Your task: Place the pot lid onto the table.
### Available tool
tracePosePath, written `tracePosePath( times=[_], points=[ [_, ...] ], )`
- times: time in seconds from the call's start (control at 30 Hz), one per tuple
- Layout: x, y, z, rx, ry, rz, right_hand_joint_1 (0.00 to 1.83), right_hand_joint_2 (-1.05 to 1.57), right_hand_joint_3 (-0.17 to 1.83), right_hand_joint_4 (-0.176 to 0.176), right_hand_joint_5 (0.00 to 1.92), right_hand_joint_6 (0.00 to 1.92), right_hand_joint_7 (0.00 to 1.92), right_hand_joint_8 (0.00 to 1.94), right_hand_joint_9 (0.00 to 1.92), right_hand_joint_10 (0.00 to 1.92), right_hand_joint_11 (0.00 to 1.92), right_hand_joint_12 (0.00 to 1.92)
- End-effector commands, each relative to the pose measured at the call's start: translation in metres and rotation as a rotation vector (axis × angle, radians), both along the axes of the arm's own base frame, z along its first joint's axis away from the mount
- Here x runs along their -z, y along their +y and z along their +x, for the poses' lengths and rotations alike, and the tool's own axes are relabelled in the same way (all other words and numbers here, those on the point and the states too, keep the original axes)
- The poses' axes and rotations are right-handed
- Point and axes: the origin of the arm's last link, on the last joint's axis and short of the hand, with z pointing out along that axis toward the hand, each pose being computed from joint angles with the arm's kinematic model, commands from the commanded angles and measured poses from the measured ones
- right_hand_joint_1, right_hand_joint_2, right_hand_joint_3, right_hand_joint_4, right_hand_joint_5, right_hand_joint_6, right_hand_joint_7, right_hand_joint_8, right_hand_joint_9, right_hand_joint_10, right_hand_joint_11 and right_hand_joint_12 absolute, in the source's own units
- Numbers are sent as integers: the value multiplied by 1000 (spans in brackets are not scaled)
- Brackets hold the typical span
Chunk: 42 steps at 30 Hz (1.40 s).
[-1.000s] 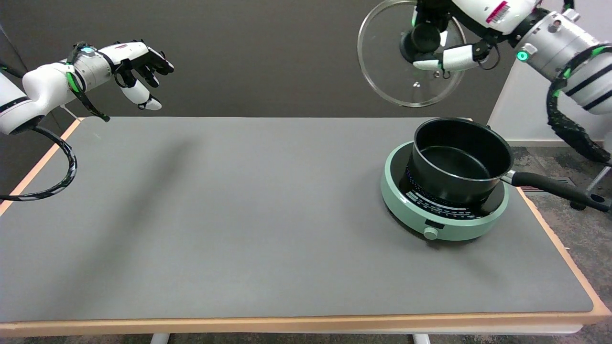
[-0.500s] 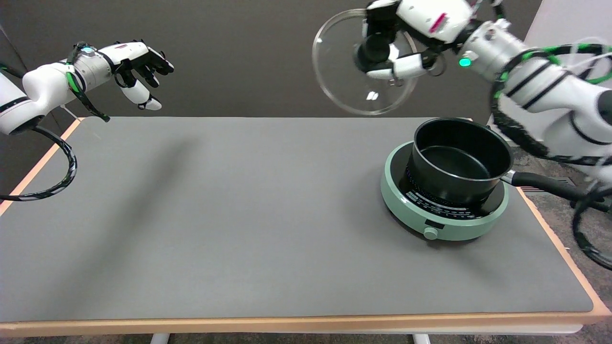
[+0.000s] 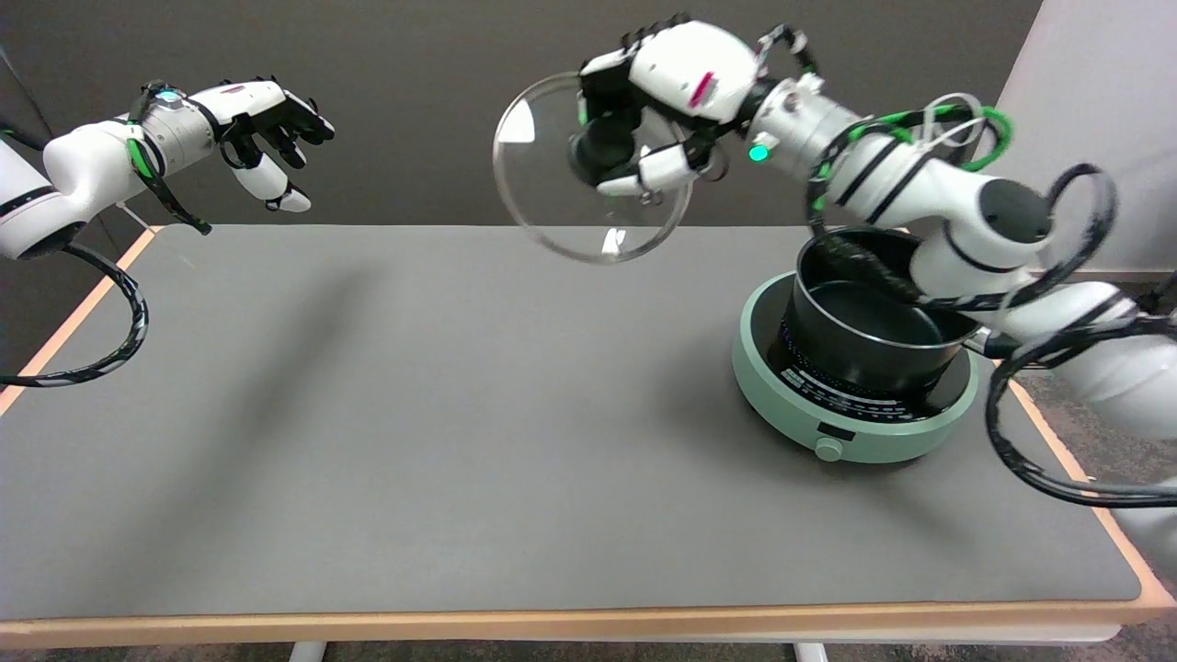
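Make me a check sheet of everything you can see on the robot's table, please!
Surface: grey table with a tan edge.
Job's things: glass pot lid, tilted, in the air, not on the table.
Clutter: black pot, uncovered, on a green cooker.
Hands: right hand grips the lid's knob; left hand idle in the air.
Cables: black cables loop along the right arm.
Surroundings: dark wall behind.
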Motion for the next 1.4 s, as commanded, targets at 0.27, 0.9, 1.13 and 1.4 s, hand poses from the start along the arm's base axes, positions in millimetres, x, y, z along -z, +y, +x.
tracePosePath(
  times=[0.27, 0.9, 1.13, 1.4],
  points=[
    [52, -15, -101, 211, 119, 73, 1227, 1010, 325, -113, 749, 1277, 1021, 1128, 930, 1015, 687, 1248],
    [46, -4, -161, 370, 140, 74, 1226, 1010, 325, -109, 749, 1282, 1022, 1123, 932, 1012, 686, 1242],
    [62, -3, -168, 406, 125, 123, 1226, 1011, 325, -110, 748, 1283, 1022, 1122, 931, 1012, 686, 1241],
    [72, 0, -170, 402, 121, 144, 1227, 1013, 319, -113, 747, 1281, 1023, 1118, 934, 1009, 684, 1242]
  ],
)
